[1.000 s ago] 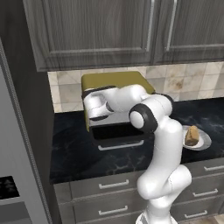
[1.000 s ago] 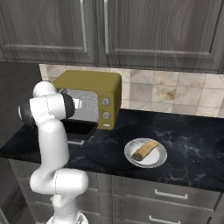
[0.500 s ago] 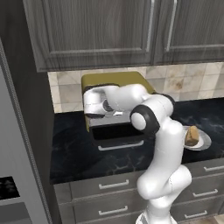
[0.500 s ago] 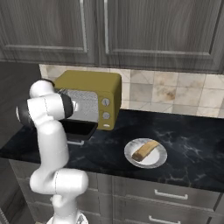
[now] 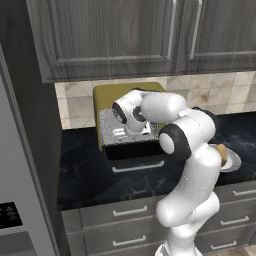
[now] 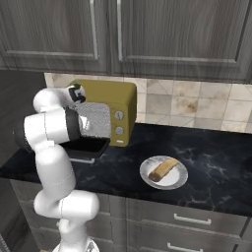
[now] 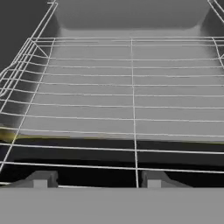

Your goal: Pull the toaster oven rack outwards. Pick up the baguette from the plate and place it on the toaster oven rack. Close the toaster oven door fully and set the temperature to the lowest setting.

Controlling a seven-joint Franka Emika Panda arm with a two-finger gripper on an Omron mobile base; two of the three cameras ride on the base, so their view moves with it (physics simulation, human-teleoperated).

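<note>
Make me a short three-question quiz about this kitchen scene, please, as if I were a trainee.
1. True or false: the toaster oven door is shut.
2. What lies on the plate?
A. a spoon
B. the baguette
C. nothing
3. Fill in: in the hand view, the gripper faces the toaster oven ____.

Key: 1 false, it hangs open. 2 B. 3 rack.

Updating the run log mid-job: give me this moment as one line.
stage: rack pull | hand: at front wire of silvery wire rack, grip unclear | black-framed glass door: open | golden-brown baguette: on round white plate
</note>
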